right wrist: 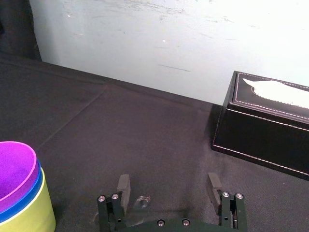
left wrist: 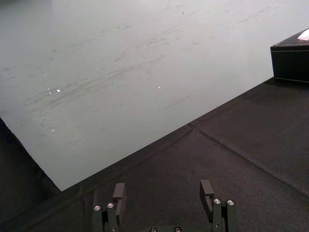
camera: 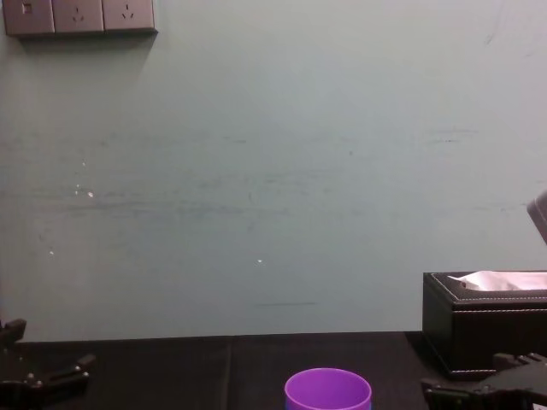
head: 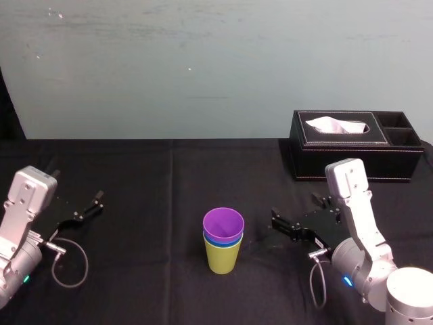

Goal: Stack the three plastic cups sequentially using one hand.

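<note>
Where the black cloth (head: 169, 203) lies flat and matte, with a faint crease running front to back, we see three smooth, tapered tumblers nested into one upright stack near the middle front. The yellow-green plastic cup (head: 222, 258) is the base and stands on the cloth. The blue plastic cup (head: 218, 240) sits inside it, showing as a thin band of rim. The purple plastic cup (head: 223, 222) sits inside the blue one, its round mouth open upward.

The right gripper (head: 276, 221), black with long straight jaws, lies low over the cloth just beside the stack on its right, not touching it. In the right wrist view we read its jaws as spread wide, with nothing between them. The left gripper (head: 91, 206) is parked well off to the left of the stack, its jaws likewise spread and empty.

The black leather tissue box (head: 338, 162), rectangular with white stitched seams, stands behind the right gripper, against the wall (head: 203, 68). A soft white tissue (head: 335, 125) pokes from its top slot, and two open compartments sit at its right end. The wall is pale, matte and lightly scuffed.
</note>
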